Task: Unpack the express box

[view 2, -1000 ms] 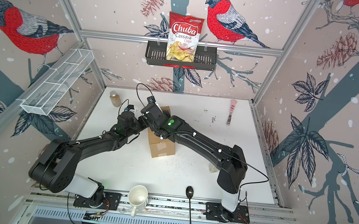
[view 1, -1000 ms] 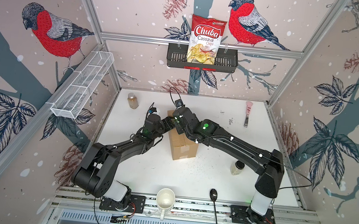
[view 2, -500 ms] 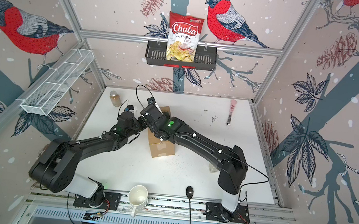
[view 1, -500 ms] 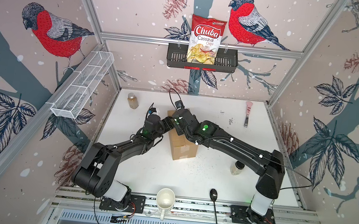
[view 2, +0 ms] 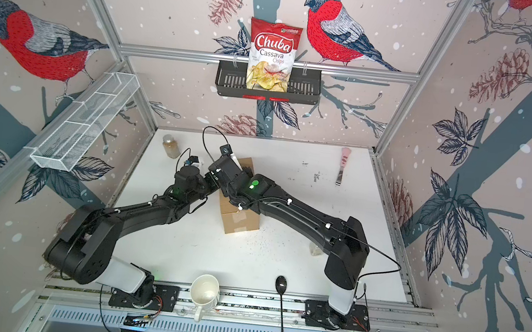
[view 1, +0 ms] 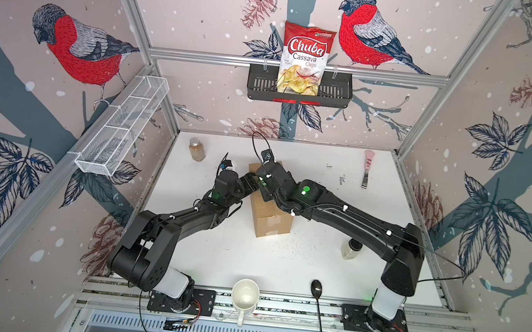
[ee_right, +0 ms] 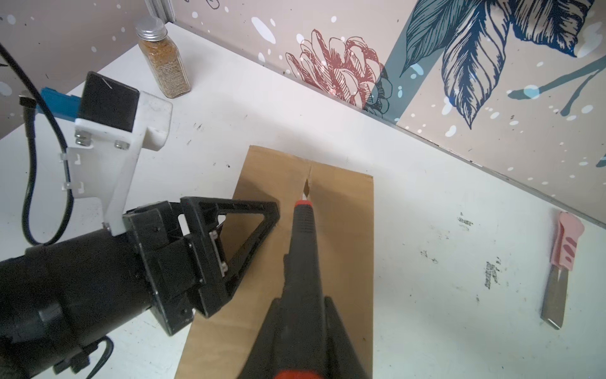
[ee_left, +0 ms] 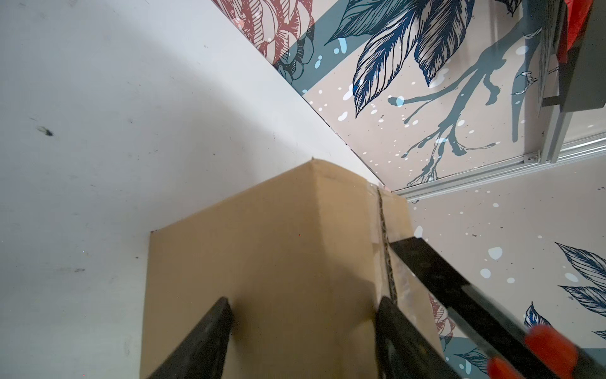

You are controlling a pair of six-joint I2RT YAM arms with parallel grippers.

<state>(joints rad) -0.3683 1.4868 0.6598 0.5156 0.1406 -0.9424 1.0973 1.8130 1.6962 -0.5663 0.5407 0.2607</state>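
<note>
Right wrist view is showing the right pincer (ee_right: 301, 328) clamping a cutter (ee_right: 303, 249), its blade poking into the box (ee_right: 344, 229) seam just ahead; the left pincer (ee_left: 301, 331) is closed on the box's edge.

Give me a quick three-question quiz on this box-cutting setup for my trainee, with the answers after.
1. True or false: the right gripper is shut on the pink-handled scraper.
2. Where is the blade tip of the black utility knife? A: at the top seam of the express box; B: on the box's side face; C: off the box, in the air.
3. What stands in the black wall basket?
Key: 1 false: it holds the utility knife, and the pink-handled scraper lies on the table. 2 A. 3 The Chuba chips bag.
</note>
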